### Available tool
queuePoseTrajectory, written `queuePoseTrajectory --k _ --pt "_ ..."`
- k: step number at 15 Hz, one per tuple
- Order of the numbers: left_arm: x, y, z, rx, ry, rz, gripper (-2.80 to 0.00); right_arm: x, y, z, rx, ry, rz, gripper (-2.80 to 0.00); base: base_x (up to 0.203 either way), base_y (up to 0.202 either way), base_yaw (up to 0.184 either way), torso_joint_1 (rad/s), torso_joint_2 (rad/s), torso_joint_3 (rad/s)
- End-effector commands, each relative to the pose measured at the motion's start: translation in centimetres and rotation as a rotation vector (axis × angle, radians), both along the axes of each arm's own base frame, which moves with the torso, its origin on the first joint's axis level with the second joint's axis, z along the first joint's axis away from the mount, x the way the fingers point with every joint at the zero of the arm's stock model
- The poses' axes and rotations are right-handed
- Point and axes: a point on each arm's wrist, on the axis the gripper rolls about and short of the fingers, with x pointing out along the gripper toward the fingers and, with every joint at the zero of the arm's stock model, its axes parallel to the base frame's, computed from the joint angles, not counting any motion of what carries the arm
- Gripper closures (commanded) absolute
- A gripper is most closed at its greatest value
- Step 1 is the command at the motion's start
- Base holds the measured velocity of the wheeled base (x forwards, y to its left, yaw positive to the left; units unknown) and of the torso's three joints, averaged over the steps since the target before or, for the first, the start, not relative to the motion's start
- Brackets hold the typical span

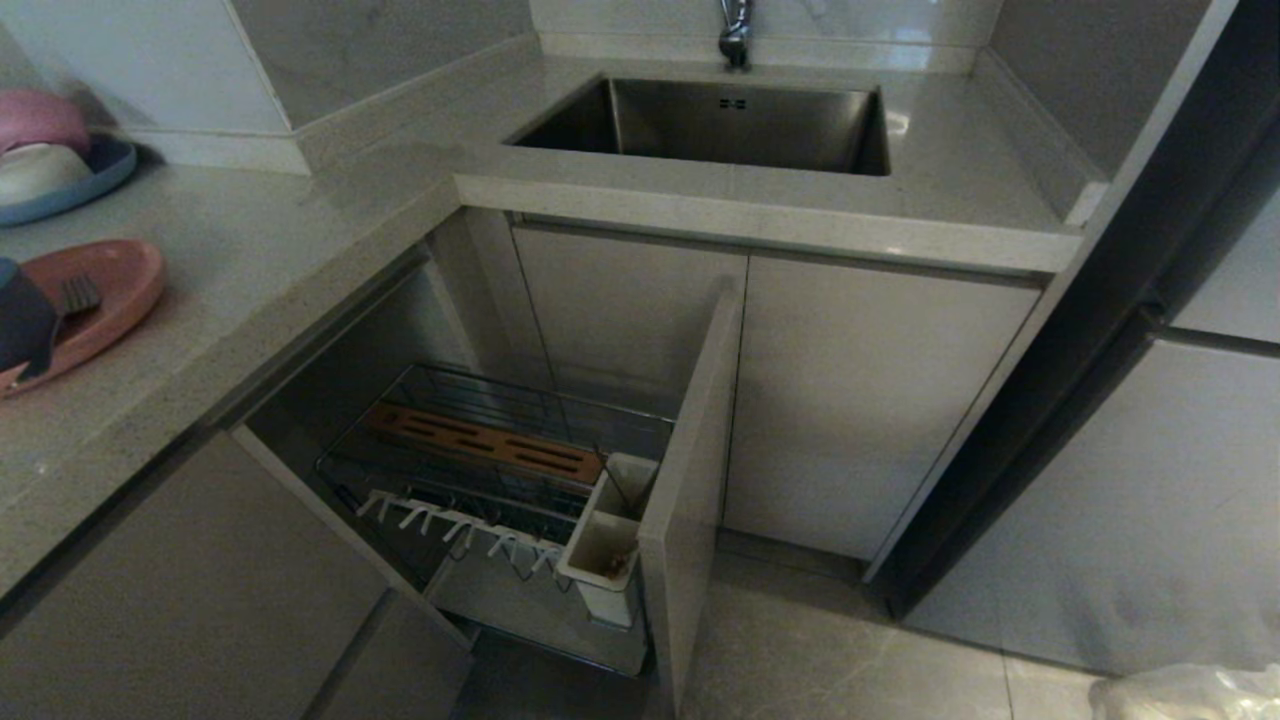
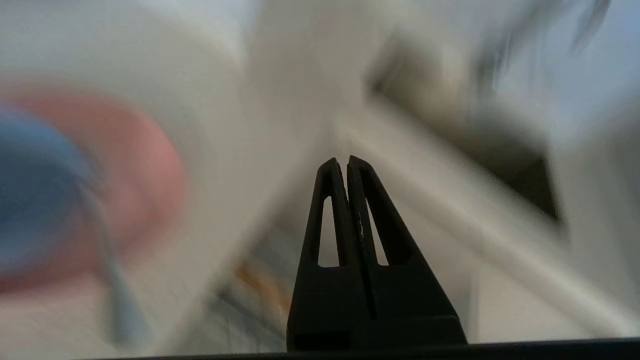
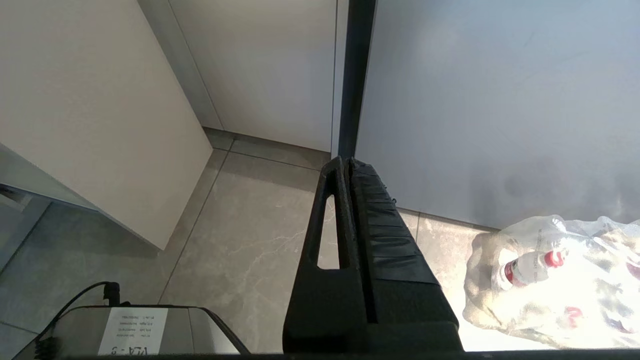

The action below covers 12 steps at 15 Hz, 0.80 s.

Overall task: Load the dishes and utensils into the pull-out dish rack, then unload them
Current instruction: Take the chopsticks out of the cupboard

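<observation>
In the head view the pull-out dish rack (image 1: pixel 500 500) stands drawn out of the lower cabinet at about 6 o'clock from the steel sink (image 1: pixel 720 125). Its chrome wire basket carries a slotted brown wooden strip (image 1: pixel 485 440) across the back, a row of white pegs (image 1: pixel 450 525) along the front wire, and white square utensil cups (image 1: pixel 610 545) at the 3 o'clock end, touching the beige front panel (image 1: pixel 690 480). No dish is seen in the basket.

On the grey surface (image 1: pixel 250 260) at the 9 o'clock edge of the scene lies the salmon-pink plate (image 1: pixel 105 300), cut off by the frame. The blue-grey bowl (image 1: pixel 20 320) sits on the plate's 9 o'clock side, and a thin grey fork (image 1: pixel 65 315) leans from the bowl across the plate. At about 11 o'clock from them a dark blue plate (image 1: pixel 95 180) holds a small pink bowl (image 1: pixel 40 115) and a small white bowl (image 1: pixel 35 170).

Neither arm shows in the head view. The left gripper (image 2: pixel 345 162) has its jaws clenched together with nothing between them; its wrist view is badly smeared, with only pink and blue blurs (image 2: pixel 75 190) to one side. The right gripper (image 3: pixel 345 162) hangs low over the tiled floor (image 3: pixel 250 235), jaws likewise clenched on nothing, near a clear plastic bag of bottles (image 3: pixel 550 280).
</observation>
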Motion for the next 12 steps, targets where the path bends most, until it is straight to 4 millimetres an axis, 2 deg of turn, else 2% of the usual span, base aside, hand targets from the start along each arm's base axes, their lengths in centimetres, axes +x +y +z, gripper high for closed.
queuePoseTrajectory --k 1,3,7,10,12 --pt "3.7 -1.4 -1.6 0.010 0.165 -0.083 0.00 0.0 0.0 0.0 -0.001 0.001 0.001 0.00 0.000 0.000 0.000 0.000 0.00 0.000" --pt "6.3 -3.2 -3.4 0.035 0.322 -0.145 0.00 0.0 0.0 0.0 0.000 0.001 0.000 0.00 0.000 0.000 0.000 0.000 0.00 0.000" --pt "11.1 -8.2 -8.5 0.036 0.659 -0.187 0.00 0.0 0.0 0.0 -0.001 0.001 0.001 0.00 0.000 0.000 0.000 0.000 0.00 0.000" --pt "13.7 -10.7 -12.6 -0.109 0.913 -0.116 0.00 0.0 0.0 0.0 0.000 0.001 0.000 0.00 0.000 0.000 0.000 0.000 0.00 0.000" --pt "14.9 -11.6 -13.3 -0.249 1.016 -0.147 0.00 0.0 0.0 0.0 -0.001 0.001 0.001 0.00 0.000 0.000 0.000 0.000 0.00 0.000"
